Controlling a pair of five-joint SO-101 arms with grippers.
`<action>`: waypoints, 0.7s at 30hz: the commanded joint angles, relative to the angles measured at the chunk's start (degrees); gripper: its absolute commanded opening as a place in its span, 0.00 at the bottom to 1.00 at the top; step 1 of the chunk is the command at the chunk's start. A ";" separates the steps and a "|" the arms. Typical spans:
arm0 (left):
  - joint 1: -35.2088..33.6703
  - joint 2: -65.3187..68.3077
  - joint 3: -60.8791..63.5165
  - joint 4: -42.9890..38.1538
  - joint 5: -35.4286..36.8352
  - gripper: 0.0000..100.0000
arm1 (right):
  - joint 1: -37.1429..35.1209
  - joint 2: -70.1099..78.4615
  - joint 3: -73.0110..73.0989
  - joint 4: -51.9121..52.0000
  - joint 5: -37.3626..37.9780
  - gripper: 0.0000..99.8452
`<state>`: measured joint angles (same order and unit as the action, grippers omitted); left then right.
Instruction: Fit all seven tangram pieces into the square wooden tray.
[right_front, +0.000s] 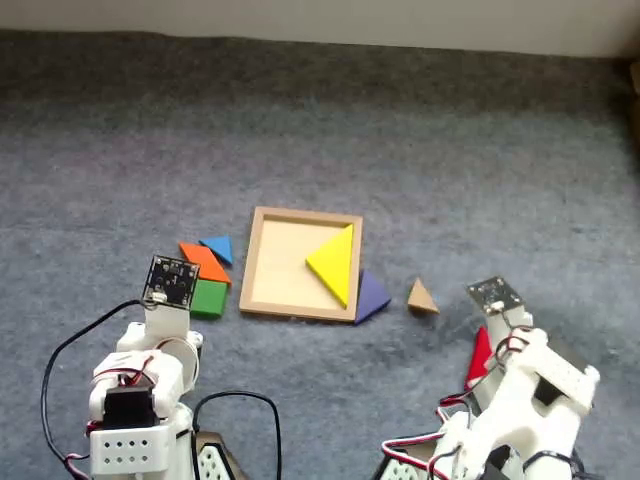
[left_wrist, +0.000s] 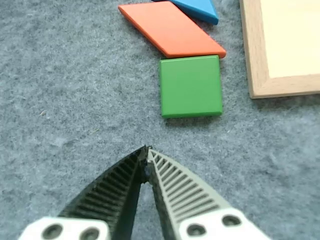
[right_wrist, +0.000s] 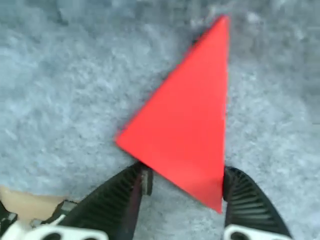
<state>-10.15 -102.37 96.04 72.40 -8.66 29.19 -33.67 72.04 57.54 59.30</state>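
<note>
Lying flat on the grey carpet (right_front: 420, 150) was one square wooden tray (right_front: 300, 216). One yellow triangle (right_front: 335, 262) sat inside it, against the right side. Six more pieces lay outside, so there were seven in all. One purple piece (right_front: 373, 296) touched the tray's near right corner. One small tan triangle (right_front: 421, 297) sat near it, a bit further right. On the tray's left side were three pieces close together: one blue triangle (right_front: 218, 248), one orange slanted piece (right_front: 204, 263) and one green square (right_front: 209, 298). The green square touched the orange piece.

The left claw (left_wrist: 146, 150) was closed tight, its two tips together, with nothing in it. It sat over bare carpet just near the green square. The right claw (right_wrist: 185, 175) was partly open, with one red triangle (right_wrist: 187, 130) between its two fingers (right_wrist: 137, 182). The fingers had not yet closed on the triangle.
</note>
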 joint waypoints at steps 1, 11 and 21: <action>-0.13 -1.19 1.10 0.44 -0.44 0.01 | -8.04 0.75 0.22 -3.74 -4.66 0.23; -0.13 -1.19 1.10 0.44 -0.44 0.01 | -11.82 0.13 -4.88 -2.68 -10.64 0.10; -0.13 -1.19 1.10 0.44 -0.44 0.01 | -20.79 0.22 -26.59 5.32 -24.18 0.10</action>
<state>-10.15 -102.37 96.04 72.40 -8.66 12.84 -32.88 53.23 61.93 39.08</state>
